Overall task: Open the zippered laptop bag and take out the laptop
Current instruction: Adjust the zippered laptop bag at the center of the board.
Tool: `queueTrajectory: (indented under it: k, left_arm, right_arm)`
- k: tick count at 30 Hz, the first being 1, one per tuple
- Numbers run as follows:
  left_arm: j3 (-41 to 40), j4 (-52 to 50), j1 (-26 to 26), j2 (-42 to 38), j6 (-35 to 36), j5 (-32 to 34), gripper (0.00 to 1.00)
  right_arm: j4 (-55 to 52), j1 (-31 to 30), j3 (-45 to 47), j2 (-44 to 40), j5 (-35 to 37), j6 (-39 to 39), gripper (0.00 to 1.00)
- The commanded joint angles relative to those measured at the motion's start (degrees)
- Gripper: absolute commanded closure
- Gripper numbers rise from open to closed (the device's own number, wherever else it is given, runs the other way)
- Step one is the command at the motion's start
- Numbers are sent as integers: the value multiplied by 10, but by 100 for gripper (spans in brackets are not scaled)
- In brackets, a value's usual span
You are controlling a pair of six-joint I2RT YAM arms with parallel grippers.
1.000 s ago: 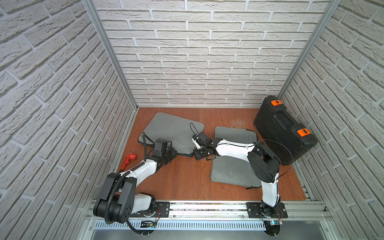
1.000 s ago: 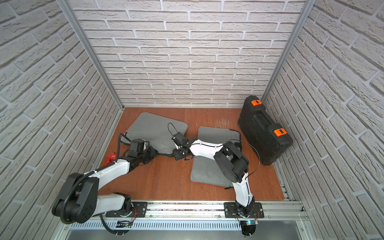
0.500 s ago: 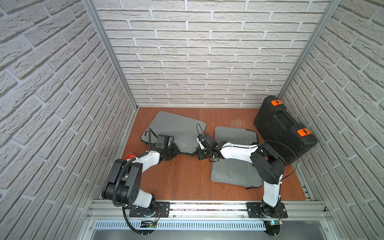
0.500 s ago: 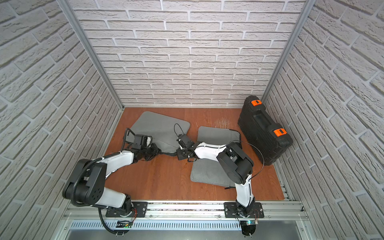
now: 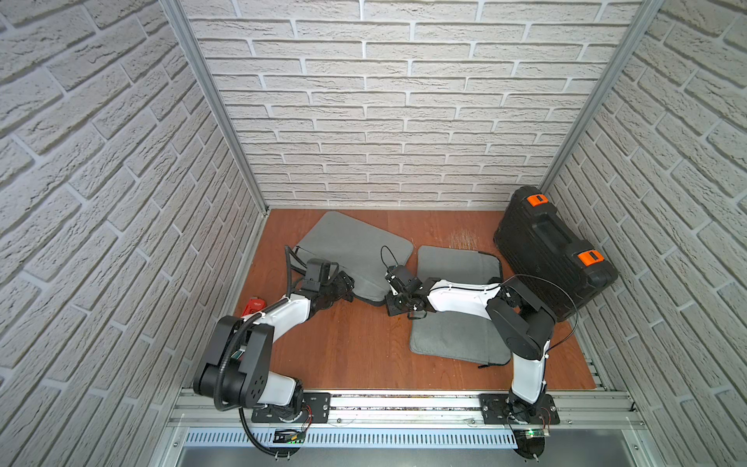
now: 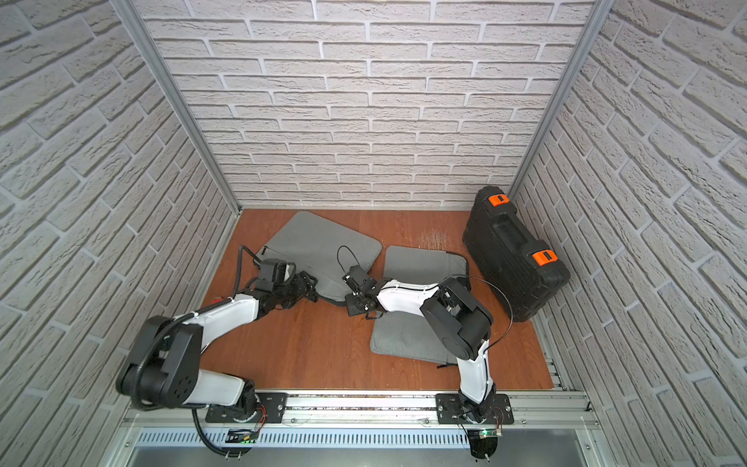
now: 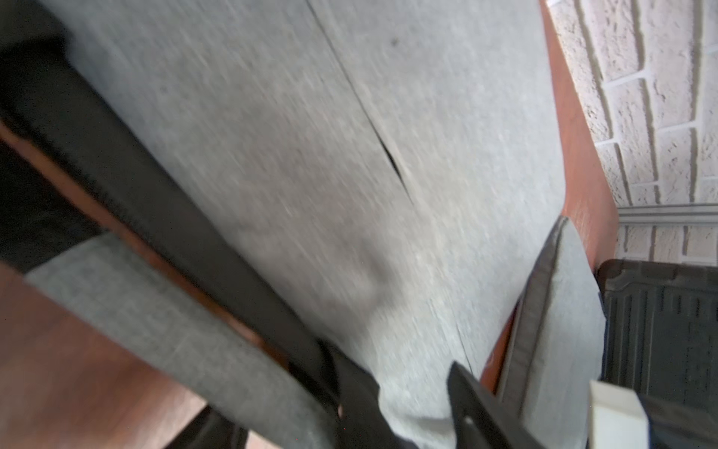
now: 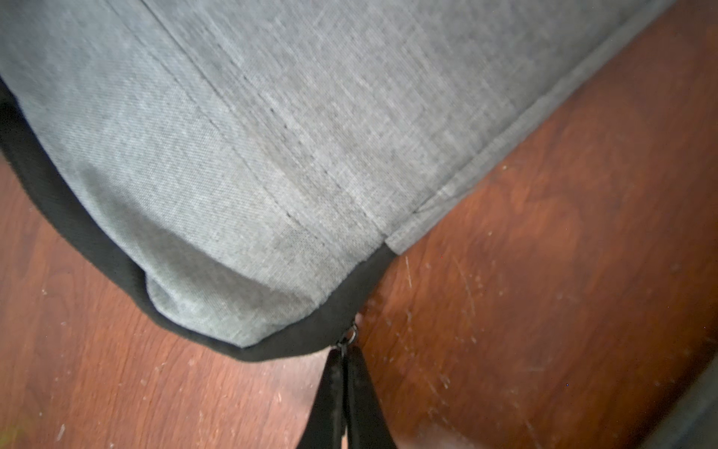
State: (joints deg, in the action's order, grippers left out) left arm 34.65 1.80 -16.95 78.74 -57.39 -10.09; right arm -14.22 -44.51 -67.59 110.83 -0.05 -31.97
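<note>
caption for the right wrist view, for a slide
Right claw shut on the zipper pull at a corner of the grey laptop bag

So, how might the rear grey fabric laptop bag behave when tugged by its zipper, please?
Rear grey fabric laptop bag probably slides: it lies loose on smooth wooden tabletop. Its soft corner likely puckers. Flat faces suggest something stiff inside.

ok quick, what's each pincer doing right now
left pincer: open, over the grey bag
right pincer: closed on the zipper pull
</note>
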Motion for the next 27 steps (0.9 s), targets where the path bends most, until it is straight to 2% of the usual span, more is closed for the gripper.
queueTrajectory:
  k: [1,7,14,20,24,27]
  left_arm:
    - [-29,-13,-39,-39,-41,54,13]
    - [-33,10,-111,-35,-85,82,15]
    - [-14,75,-138,43,-108,65,27]
    - [-11,110,-143,90,-123,46,52]
    - [-14,111,-142,93,-127,46,83]
    - [-17,99,-142,85,-125,51,99]
  right_arm:
    - [-32,-8,-4,-12,-9,-7,94]
    - [-15,-14,-1,-16,-33,-12,95]
    - [3,-31,1,-20,-57,-24,95]
    - [9,-36,-1,-19,-74,-32,94]
    - [-19,-35,-10,-19,-53,-23,95]
    - [-41,-33,-20,-17,-35,-11,94]
